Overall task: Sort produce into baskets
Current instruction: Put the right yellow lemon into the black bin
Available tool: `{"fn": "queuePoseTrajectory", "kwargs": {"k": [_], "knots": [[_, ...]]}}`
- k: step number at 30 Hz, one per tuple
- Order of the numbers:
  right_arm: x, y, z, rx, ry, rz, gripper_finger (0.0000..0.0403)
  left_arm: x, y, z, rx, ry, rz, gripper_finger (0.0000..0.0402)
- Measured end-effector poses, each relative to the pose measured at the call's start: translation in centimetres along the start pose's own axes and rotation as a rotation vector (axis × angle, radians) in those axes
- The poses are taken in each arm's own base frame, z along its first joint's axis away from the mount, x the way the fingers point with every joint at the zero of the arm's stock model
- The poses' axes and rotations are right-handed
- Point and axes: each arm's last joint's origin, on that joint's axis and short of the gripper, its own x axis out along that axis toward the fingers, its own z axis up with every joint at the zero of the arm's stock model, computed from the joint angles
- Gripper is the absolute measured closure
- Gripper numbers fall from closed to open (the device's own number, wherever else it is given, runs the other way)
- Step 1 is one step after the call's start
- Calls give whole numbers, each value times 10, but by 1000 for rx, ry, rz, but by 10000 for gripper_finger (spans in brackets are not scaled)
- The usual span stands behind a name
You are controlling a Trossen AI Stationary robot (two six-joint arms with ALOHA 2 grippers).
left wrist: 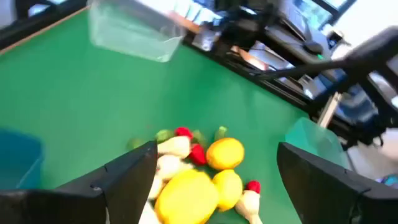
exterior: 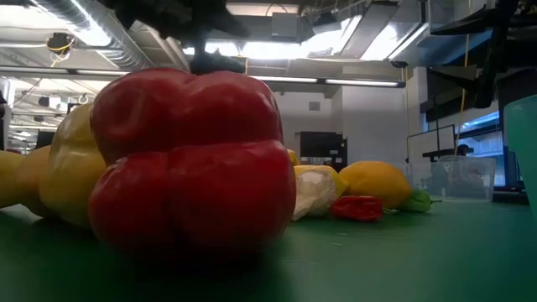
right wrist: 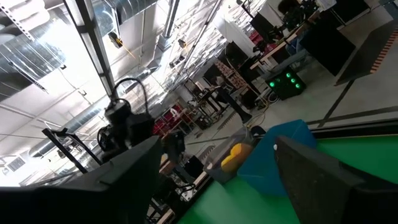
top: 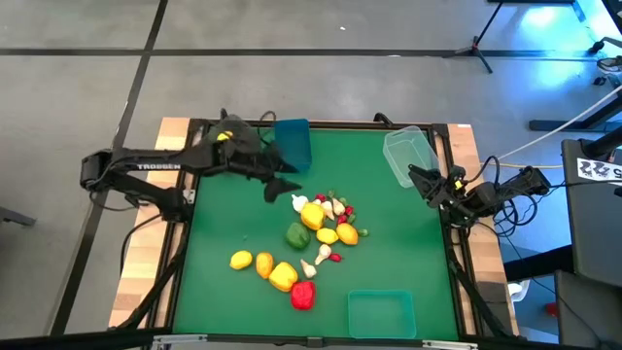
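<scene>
Here, produce (top: pixel 313 238) lies clustered on the green mat (top: pixel 233 214); both grippers, left (top: pixel 284 184) and right (top: pixel 420 175), gape empty.

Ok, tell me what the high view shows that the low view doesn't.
Only the high view shows the blue bin, the green pepper, and both grippers: the left gripper open near the pile, the right gripper open beside the clear bin. Only the low view shows the room behind: ceiling lights and monitors. Both share the red pepper, which fills the low view, the yellow pepper next to it, and the green mat.
</scene>
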Motion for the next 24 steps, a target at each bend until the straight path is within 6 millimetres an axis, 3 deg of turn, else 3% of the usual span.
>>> {"fn": "queuePoseTrajectory", "kwargs": {"k": [7, 16, 24], "knots": [[0, 0, 0, 25, 0, 0, 100, 29, -18, -6, 54, 10, -58, 78], [0, 0, 0, 25, 0, 0, 100, 91, -55, -2, 297, 149, -157, 78], [0, -2, -3, 38, 22, -12, 100, 131, -70, -29, 380, 301, -182, 78]]}}
